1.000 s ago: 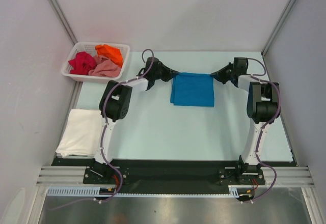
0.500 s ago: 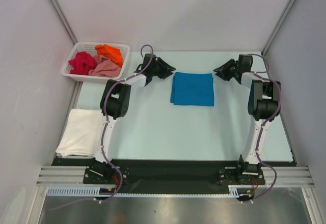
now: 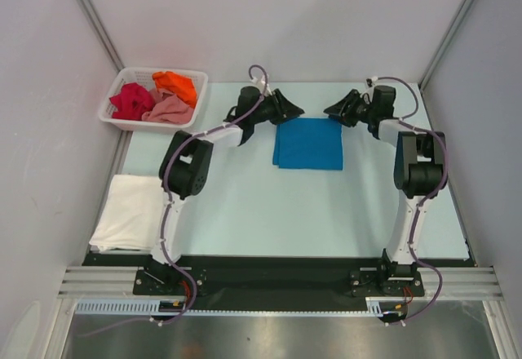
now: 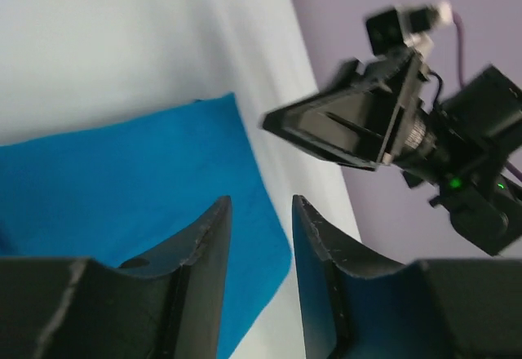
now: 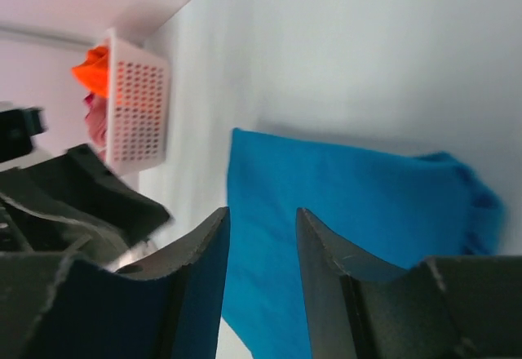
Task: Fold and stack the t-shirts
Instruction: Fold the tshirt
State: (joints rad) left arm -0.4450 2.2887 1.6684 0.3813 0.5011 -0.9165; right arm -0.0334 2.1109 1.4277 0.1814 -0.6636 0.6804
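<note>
On the table [image 3: 245,204], the folded blue t-shirt [image 3: 308,144] is laid flat at far centre for stacking, flanked at its far corners by the left gripper [image 3: 297,113] and right gripper [image 3: 329,113], jaws parted and empty.

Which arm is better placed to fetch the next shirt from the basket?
Left, probably. The basket sits far left, nearer the left gripper, which is open and empty. The right gripper is across the blue shirt from it.

Pale-green table [image 3: 245,212] w/ plain grey walls [image 3: 285,16] on 3 sides, alu rail [image 3: 98,281] at near edge.
</note>
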